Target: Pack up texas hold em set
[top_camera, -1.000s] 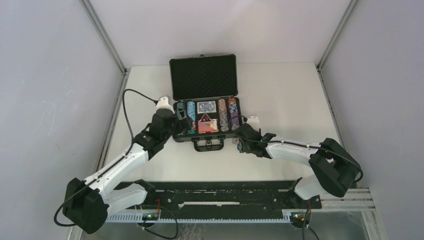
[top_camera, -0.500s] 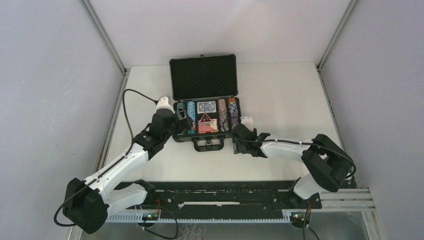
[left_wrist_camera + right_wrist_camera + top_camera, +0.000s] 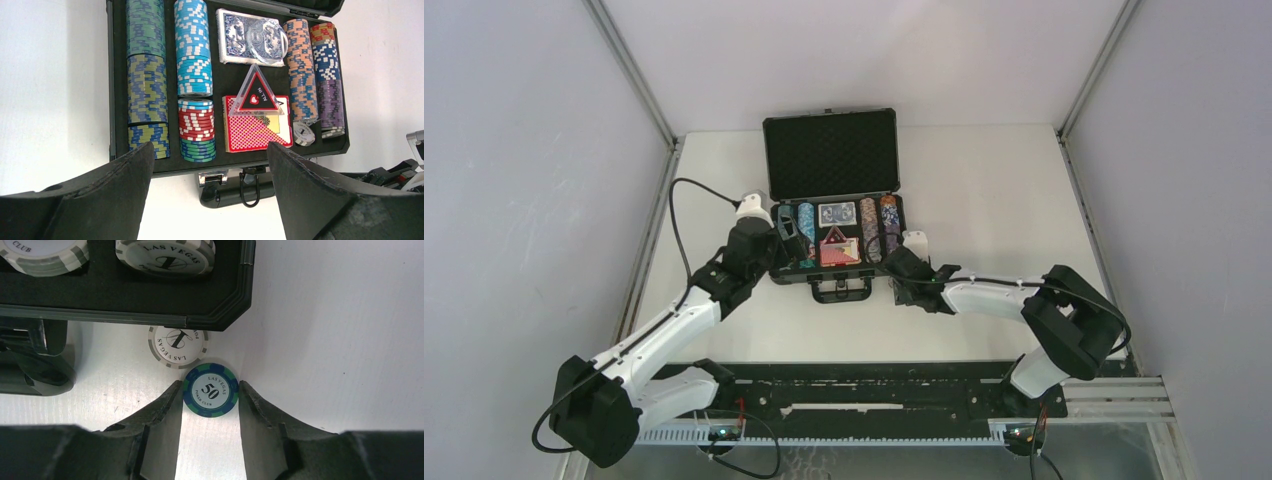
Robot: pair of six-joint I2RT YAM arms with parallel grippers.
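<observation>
The texas hold em set's black briefcase [image 3: 831, 150] lies open at mid-table, its lid standing up. Rows of coloured poker chips [image 3: 145, 75], a blue deck [image 3: 235, 47], a red deck [image 3: 255, 132] and a triangular button [image 3: 257, 95] fill its tray. My left gripper [image 3: 789, 235] hovers open over the case's near-left part, with nothing between its fingers [image 3: 115, 190]. My right gripper [image 3: 210, 390] sits on the table just outside the case's near-right corner [image 3: 220, 315]. It is shut on a blue-green 50 chip [image 3: 210, 391], with both fingertips on the chip's edges.
A white 1 chip [image 3: 178, 345] lies flat on the table, touching the 50 chip and next to the case's front edge. The case handle [image 3: 240, 192] and a latch [image 3: 214, 177] stick out toward the arms. Grey walls enclose the white table [image 3: 1014, 200].
The right arm slid a little left toward the case's near-right corner. Its fingers widened and then came together on the 50 chip. The left arm has not moved.
</observation>
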